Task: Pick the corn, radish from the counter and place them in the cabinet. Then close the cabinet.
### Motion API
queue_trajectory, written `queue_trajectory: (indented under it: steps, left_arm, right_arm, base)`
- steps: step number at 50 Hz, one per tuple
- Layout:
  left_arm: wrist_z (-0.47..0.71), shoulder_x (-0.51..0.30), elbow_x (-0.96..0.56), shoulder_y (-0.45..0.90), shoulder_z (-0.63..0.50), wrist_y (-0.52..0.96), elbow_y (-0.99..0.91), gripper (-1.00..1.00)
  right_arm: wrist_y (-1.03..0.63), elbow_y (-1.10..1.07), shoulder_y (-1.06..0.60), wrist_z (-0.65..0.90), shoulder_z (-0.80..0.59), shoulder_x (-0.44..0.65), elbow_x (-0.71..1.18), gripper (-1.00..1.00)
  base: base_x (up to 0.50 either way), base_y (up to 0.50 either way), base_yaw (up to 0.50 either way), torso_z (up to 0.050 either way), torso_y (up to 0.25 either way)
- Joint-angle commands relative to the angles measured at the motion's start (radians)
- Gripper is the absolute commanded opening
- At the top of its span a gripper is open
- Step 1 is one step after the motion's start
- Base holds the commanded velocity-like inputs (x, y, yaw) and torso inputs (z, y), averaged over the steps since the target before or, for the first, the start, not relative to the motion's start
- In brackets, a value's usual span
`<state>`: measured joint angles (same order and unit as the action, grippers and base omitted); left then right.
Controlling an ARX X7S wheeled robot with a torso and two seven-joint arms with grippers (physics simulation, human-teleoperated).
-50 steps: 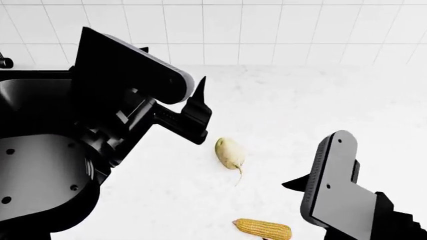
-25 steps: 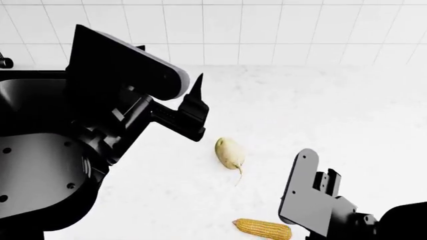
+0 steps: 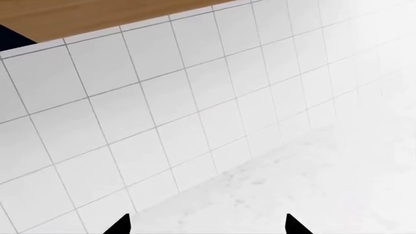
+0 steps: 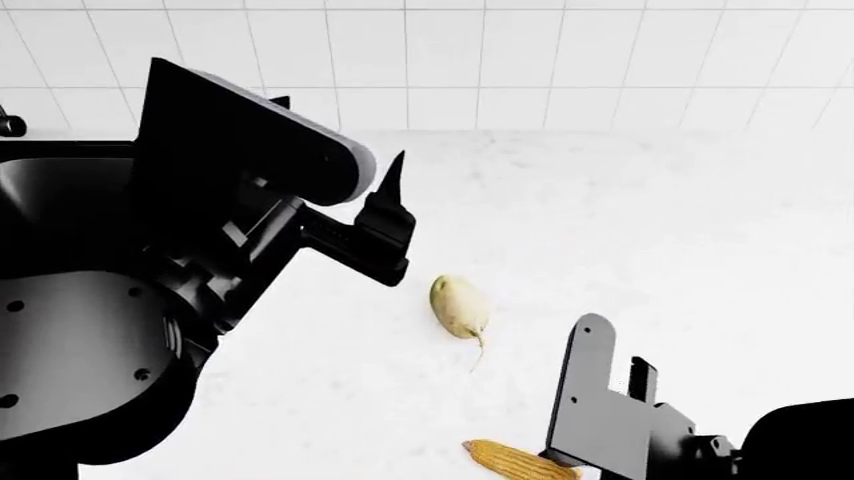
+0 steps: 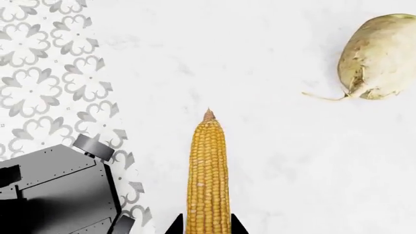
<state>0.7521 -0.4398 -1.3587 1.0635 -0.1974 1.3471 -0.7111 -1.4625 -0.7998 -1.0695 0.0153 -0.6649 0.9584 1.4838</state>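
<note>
The corn [image 5: 208,175] lies on the white counter [image 5: 279,146] near its front edge, partly hidden behind my right arm in the head view [image 4: 501,457]. My right gripper [image 5: 206,229] is down over the cob's thick end, and both fingertips [image 5: 175,228] touch its sides. The radish [image 4: 458,305] rests further back on the slab, apart from the cob [image 5: 380,56]. My left gripper [image 4: 387,220] hangs above the counter, left of the radish, open and empty [image 3: 206,226]. A wooden edge [image 3: 97,14] shows above the tiles; I cannot tell whether it is the cabinet.
A black sink [image 4: 54,200] lies at the left, behind my left arm. The white tiled wall [image 4: 534,60] closes the back of the counter. Beyond the counter's front edge are the patterned floor [image 5: 46,73] and the robot's base [image 5: 52,195].
My right arm has dropped and swung left, from raised at the right to down over the corn. The left arm, radish and corn have stayed in place.
</note>
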Motion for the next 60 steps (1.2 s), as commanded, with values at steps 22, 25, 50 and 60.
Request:
queue_trajectory:
  steps: [22, 25, 50, 60]
  left_arm:
    - [0.041, 0.149, -0.032, 0.029, -0.042, -0.096, 0.091, 1.0]
    - [0.083, 0.203, -0.009, 0.041, -0.07, -0.102, 0.136, 1.0]
    - [0.479, 0.433, 0.023, -0.008, -0.177, -0.192, 0.561, 1.0]
    - [0.634, 0.43, -0.156, -0.04, -0.257, -0.342, 0.618, 1.0]
  right_arm:
    - [0.363, -0.091, 0.131, 0.143, 0.187, 0.301, -0.182, -1.0]
    - [0.437, -0.093, 0.171, 0.176, 0.225, 0.353, -0.168, -1.0]
    - [0.702, -0.064, 0.347, 0.278, 0.261, 0.566, -0.18, -1.0]
    - [0.785, -0.066, 0.383, 0.274, 0.246, 0.601, -0.186, -1.0]
  base:
    - [0.0, 0.0, 0.0, 0.0, 0.0]
    - [0.0, 0.0, 0.0, 0.0, 0.0]
    - [0.0, 0.0, 0.0, 0.0, 0.0]
    - [0.0, 0.0, 0.0, 0.0, 0.0]
